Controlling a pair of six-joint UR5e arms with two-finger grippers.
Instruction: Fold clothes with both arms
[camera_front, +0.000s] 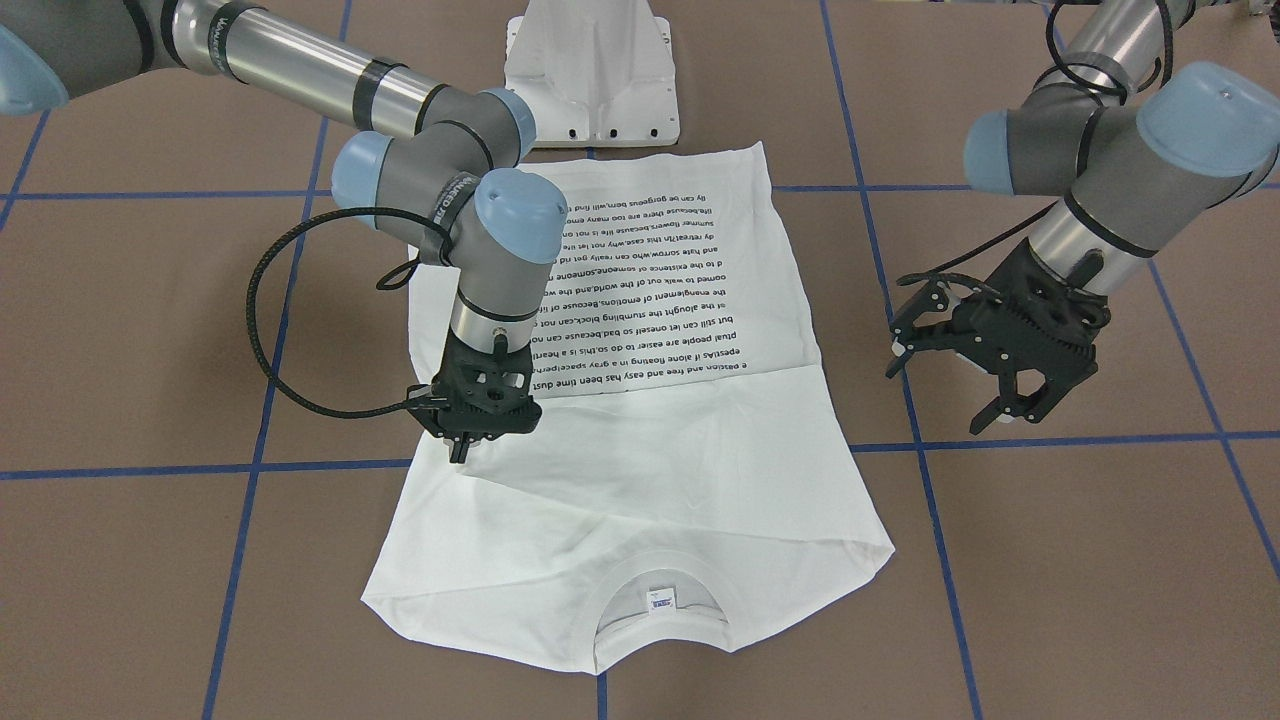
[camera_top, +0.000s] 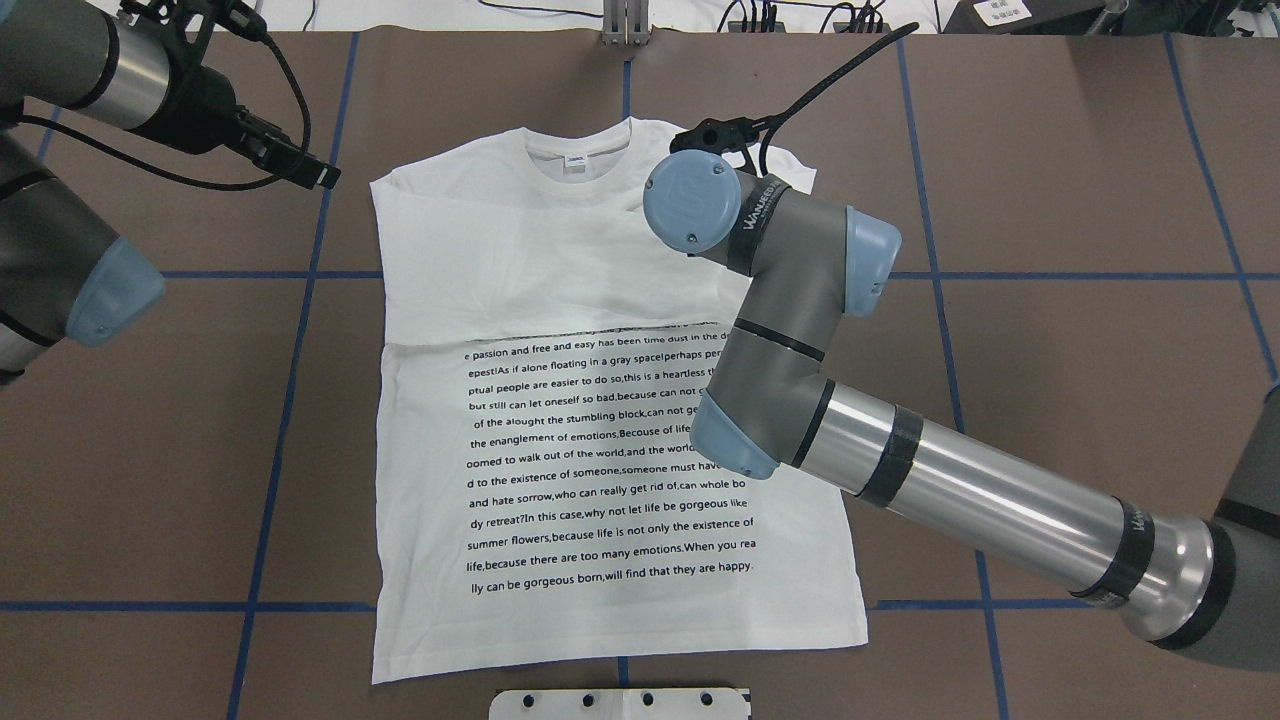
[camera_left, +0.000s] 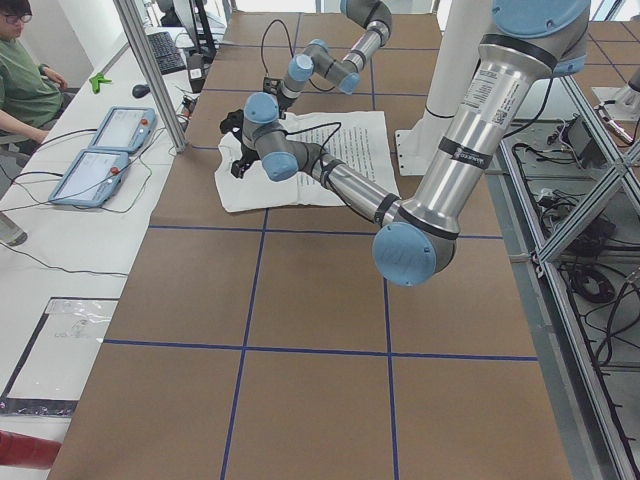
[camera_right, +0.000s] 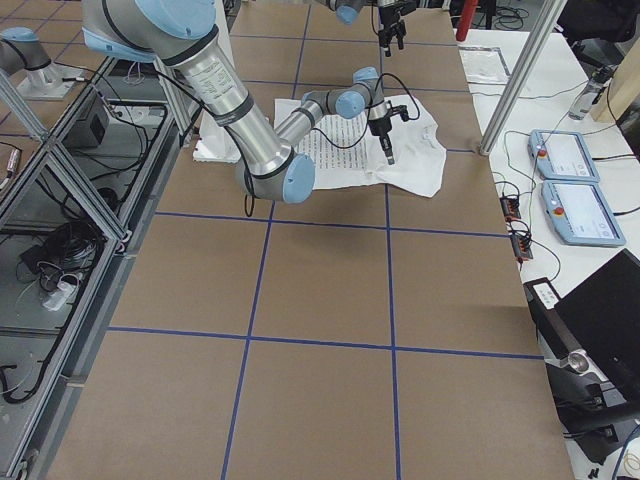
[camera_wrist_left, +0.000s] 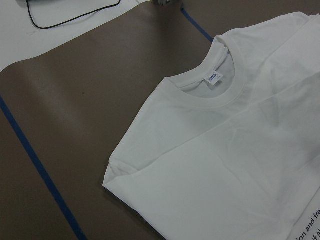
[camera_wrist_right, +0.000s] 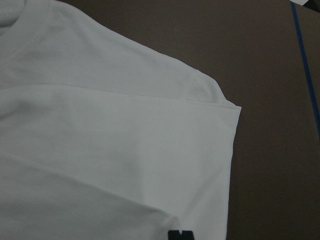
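Note:
The white shirt (camera_front: 650, 460) lies flat on the brown table with its printed text facing up. Its sleeves are folded in across the chest, and the collar label (camera_front: 660, 595) points away from the robot. My right gripper (camera_front: 458, 452) slants down at the shirt's side edge just below the shoulder. Its fingers are pressed together on a raised edge of the shirt's cloth. In the overhead view the wrist (camera_top: 690, 200) hides it. My left gripper (camera_front: 1012, 415) hangs open above bare table beside the shirt's other side, holding nothing. The left wrist view shows the collar (camera_wrist_left: 215, 80), and the right wrist view shows the shoulder corner (camera_wrist_right: 220, 100).
The white pedestal base (camera_front: 590, 80) stands at the shirt's hem end. Blue tape lines (camera_front: 250, 465) cross the table. A seated person (camera_left: 25, 80) and teach pendants (camera_left: 115, 130) are on a side desk beyond the table's far edge.

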